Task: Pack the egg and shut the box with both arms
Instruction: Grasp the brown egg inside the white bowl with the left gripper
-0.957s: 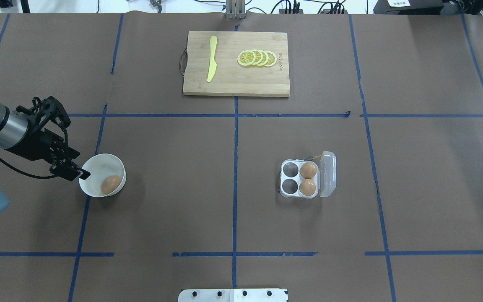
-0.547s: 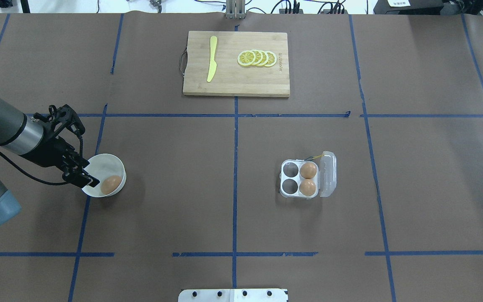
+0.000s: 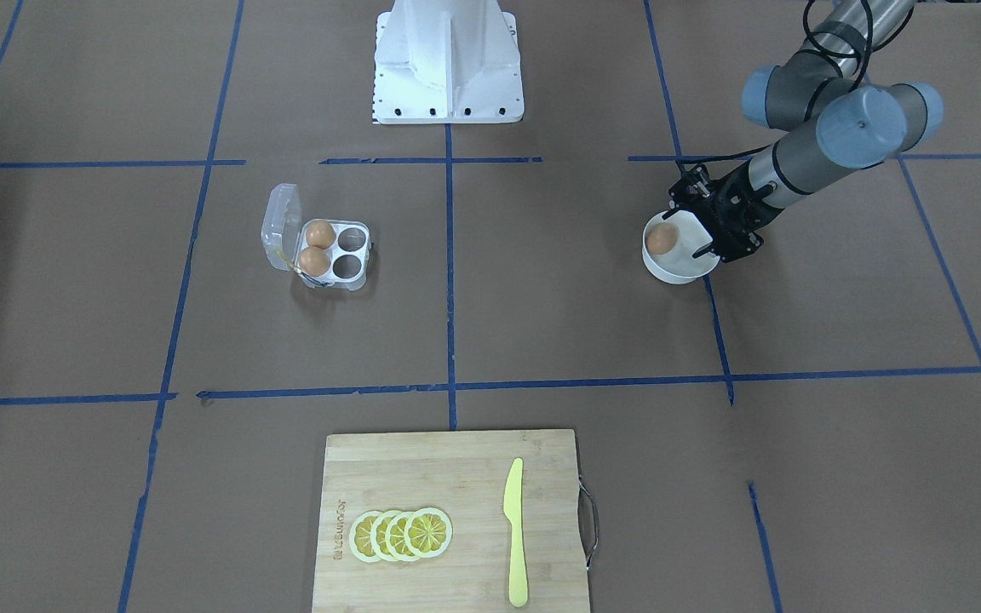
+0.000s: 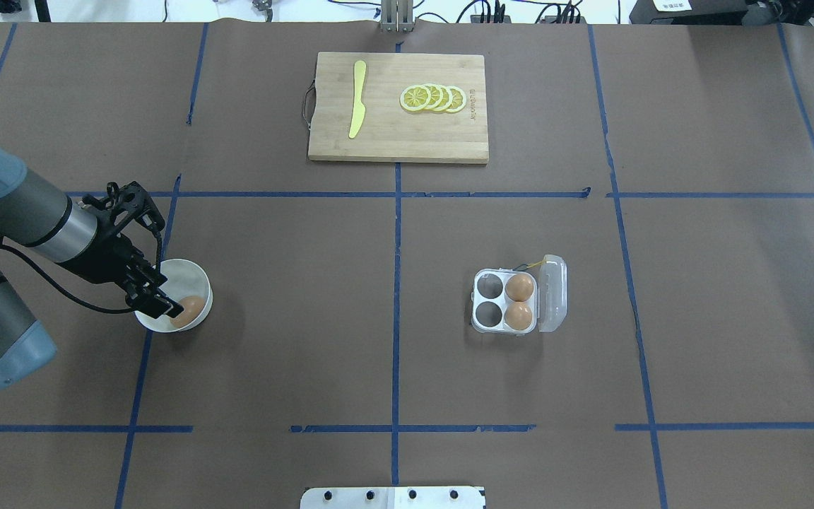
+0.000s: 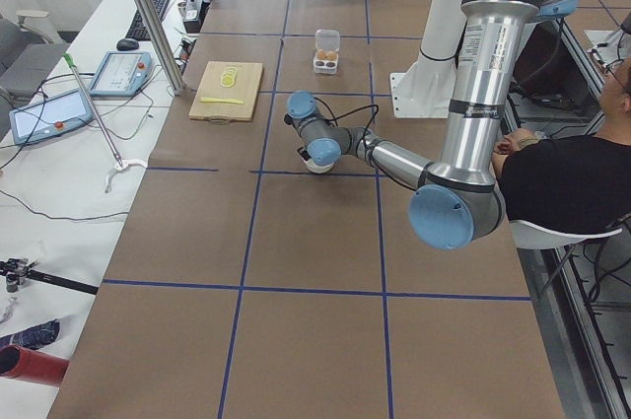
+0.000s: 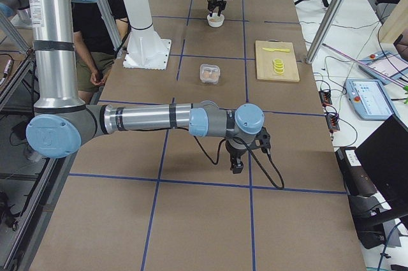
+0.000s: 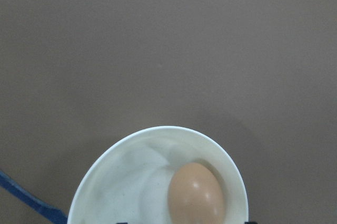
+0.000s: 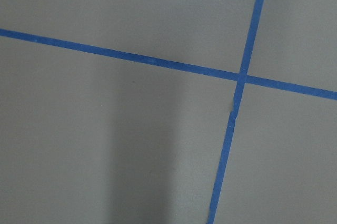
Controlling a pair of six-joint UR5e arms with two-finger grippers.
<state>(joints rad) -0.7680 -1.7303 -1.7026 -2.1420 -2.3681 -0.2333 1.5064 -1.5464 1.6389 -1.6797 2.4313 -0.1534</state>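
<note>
Tan egg [image 4: 190,309] lies in the bowl [image 4: 182,271], just beside the left gripper [image 4: 162,300] at its 3 o'clock in the overhead view, jaws apart, with the box [image 4: 506,302] well beyond, also toward 3 o'clock.

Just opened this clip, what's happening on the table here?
The left arm's pincer is at the white bowl, open beside the loose egg, which it has not gripped yet. The clear box sits apart with its lid open, two eggs in it and two cells empty. The right pincer hangs far from both; it is open.
</note>
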